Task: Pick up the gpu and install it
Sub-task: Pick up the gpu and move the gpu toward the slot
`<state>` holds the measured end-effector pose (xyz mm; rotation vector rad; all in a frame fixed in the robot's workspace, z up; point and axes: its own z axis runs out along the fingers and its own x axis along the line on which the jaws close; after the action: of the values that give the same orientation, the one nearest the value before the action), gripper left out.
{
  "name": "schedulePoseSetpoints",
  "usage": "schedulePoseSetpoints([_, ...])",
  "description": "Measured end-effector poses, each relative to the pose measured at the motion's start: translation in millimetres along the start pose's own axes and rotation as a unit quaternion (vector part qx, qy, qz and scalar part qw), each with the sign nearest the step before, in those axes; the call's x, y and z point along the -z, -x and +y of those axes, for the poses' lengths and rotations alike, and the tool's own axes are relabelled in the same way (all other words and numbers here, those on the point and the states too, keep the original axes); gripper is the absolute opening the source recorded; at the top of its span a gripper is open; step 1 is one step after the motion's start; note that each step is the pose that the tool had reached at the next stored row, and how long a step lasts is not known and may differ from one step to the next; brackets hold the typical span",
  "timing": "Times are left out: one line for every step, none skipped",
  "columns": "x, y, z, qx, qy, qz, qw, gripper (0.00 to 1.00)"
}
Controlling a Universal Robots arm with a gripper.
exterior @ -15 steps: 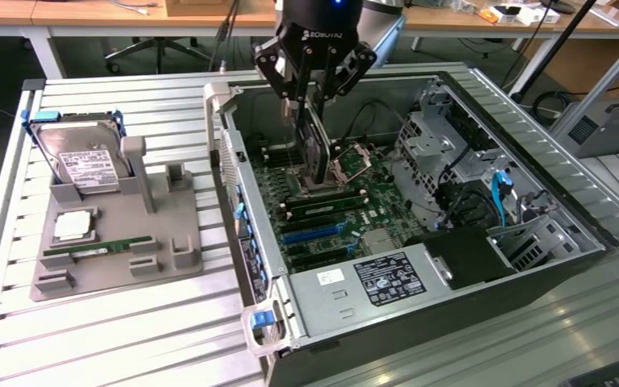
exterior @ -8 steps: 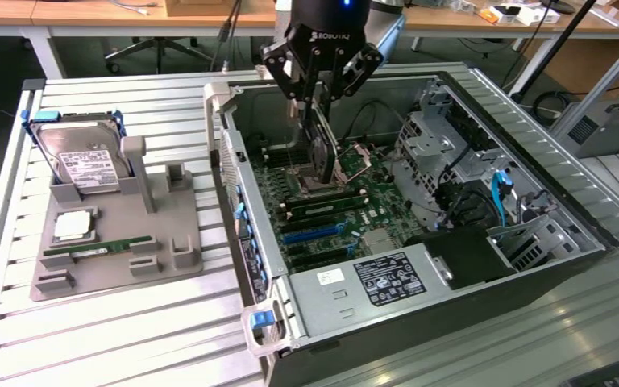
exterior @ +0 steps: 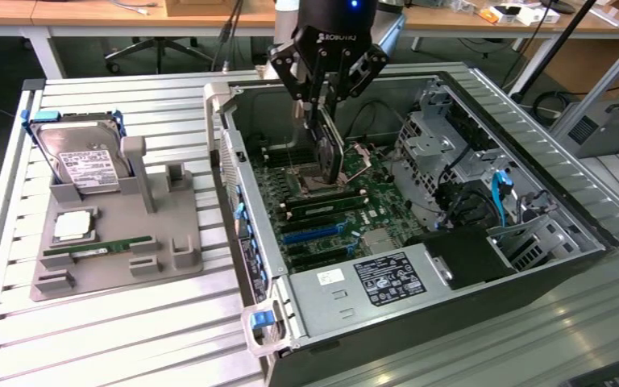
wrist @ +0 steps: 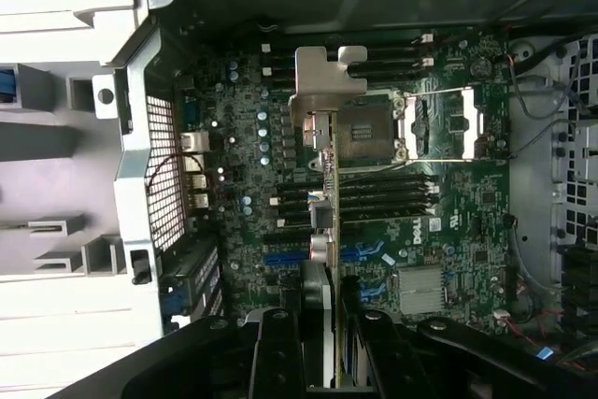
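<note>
We see the fingers clenched on the gpu, which hangs upright above the motherboard inside the open computer case. The wrist view looks along its thin edge to the silvery bracket. The exterior view adds the hard drive on the table.

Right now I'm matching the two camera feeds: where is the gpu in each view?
Exterior view: the gpu hangs edge-on from the gripper, above the motherboard.
Wrist view: the gpu runs edge-on out from the gripper, with its silver bracket at the far end.
Shared landmark: the blue slots.
</note>
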<state>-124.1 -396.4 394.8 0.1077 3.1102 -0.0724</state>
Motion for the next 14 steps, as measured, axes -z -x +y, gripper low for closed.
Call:
schedulePoseSetpoints([-0.1, 0.6, 0.1, 0.0, -0.0003, 0.0, 1.0, 0.27])
schedulePoseSetpoints([-0.2, 1.1, 0.1, 0.0, -0.0005, 0.0, 1.0, 0.27])
schedulePoseSetpoints([-0.3, 1.6, 0.1, 0.0, -0.0008, 0.0, 1.0, 0.27])
schedulePoseSetpoints([-0.4, 2.2, 0.2, 0.0, -0.0011, -0.0001, 1.0, 0.27])
schedulePoseSetpoints([-0.6, 2.6, 0.2, 0.0, -0.0013, -0.0001, 1.0, 0.27])
schedulePoseSetpoints([-0.7, 3.2, 0.2, 0.0, -0.0017, -0.0001, 1.0, 0.27])
schedulePoseSetpoints([-0.8, 3.7, 0.3, 0.0, -0.0019, -0.0001, 1.0, 0.27])
schedulePoseSetpoints([-1.1, 5.2, 0.4, 0.0, -0.0028, -0.0002, 1.0, 0.27])
schedulePoseSetpoints([-1.5, 7.1, 0.6, 0.0, -0.0038, -0.0003, 1.0, 0.27])
schedulePoseSetpoints([-1.7, 8.1, 0.6, 0.0, -0.0043, -0.0003, 1.0, 0.27])
schedulePoseSetpoints([-1.8, 8.6, 0.7, 0.0, -0.0046, -0.0003, 1.0, 0.27])
schedulePoseSetpoints([-1.9, 9.2, 0.7, 0.0, -0.0049, -0.0003, 1.0, 0.27])
schedulePoseSetpoints([-2.1, 9.8, 0.8, 0.0, -0.0051, -0.0004, 1.0, 0.27])
schedulePoseSetpoints([-2.2, 10.4, 0.8, 0.0, -0.0054, -0.0004, 1.0, 0.27])
